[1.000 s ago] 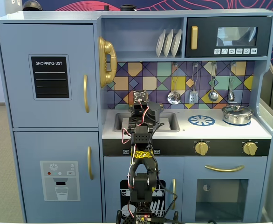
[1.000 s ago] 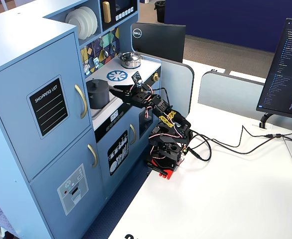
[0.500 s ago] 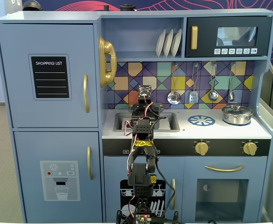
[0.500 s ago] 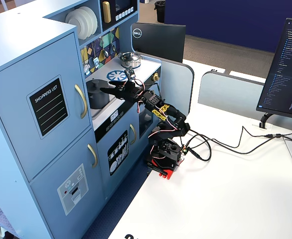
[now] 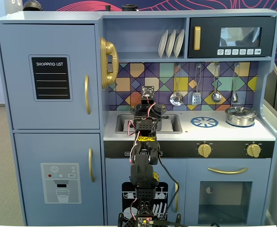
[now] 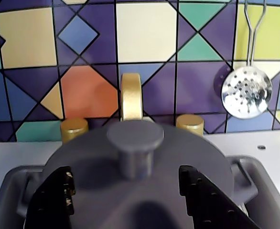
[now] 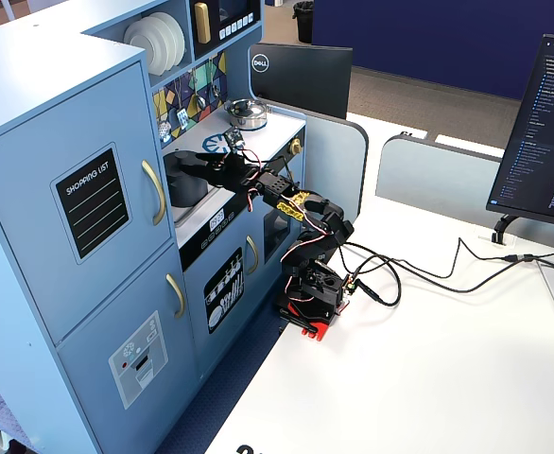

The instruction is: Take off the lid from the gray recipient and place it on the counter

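The gripper (image 6: 130,191) is spread wide, its 2 fingers (image 6: 54,191) flanking the knob of the lid (image 6: 188,160) without touching it, apparently lined up to pinch. The lid sits flat on the gray recipient (image 6: 242,174), in the sink just in front of the gold faucet (image 6: 131,98). Right of the faucet lies the counter (image 5: 233,132), bare around the burner.

The flat round dark gray lid with a central knob (image 6: 140,176) sits on the matte dark gray cylindrical pot with side handles (image 6: 242,172), which stands in the recessed sink basin (image 5: 174,124) at the left of the white bench (image 5: 223,132). In the wrist view, the two black fingers (image 6: 54,200) flank the knob, apart from it. To the right in a fixed view lie the printed round burner (image 5: 204,122), then the shiny steel pot (image 5: 240,116).
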Tool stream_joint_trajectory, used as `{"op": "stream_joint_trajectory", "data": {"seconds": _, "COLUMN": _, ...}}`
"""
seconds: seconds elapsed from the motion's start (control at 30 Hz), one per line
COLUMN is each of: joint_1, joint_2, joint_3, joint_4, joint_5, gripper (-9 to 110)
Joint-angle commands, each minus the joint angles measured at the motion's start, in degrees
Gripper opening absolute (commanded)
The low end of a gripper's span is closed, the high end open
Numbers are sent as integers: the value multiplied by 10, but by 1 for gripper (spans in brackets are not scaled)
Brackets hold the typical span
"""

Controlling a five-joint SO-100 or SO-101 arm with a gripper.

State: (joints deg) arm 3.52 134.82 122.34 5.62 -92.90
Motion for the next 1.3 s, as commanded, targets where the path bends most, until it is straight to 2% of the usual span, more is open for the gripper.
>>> {"op": "stream_joint_trajectory", "data": {"seconds": 0.0, "joint_1": 4, "joint_2": -26, "joint_3": -49, "joint_4": -30, "joint_5": -4, "gripper": 18}}
{"op": "stream_joint_trajectory", "data": {"seconds": 0.67, "joint_1": 5, "joint_2": -149, "joint_3": -102, "joint_4": -108, "joint_5": -11, "gripper": 15}}
{"op": "stream_joint_trajectory", "data": {"seconds": 0.77, "joint_1": 1, "joint_2": -154, "joint_3": -103, "joint_4": -114, "joint_5": -15, "gripper": 11}}
{"op": "stream_joint_trajectory", "data": {"seconds": 0.87, "joint_1": -2, "joint_2": -155, "joint_3": -99, "joint_4": -113, "joint_5": -28, "gripper": 0}}
{"op": "stream_joint_trajectory", "data": {"seconds": 1.27, "joint_1": -7, "joint_2": -140, "joint_3": -94, "joint_4": -128, "joint_5": -23, "gripper": 0}}
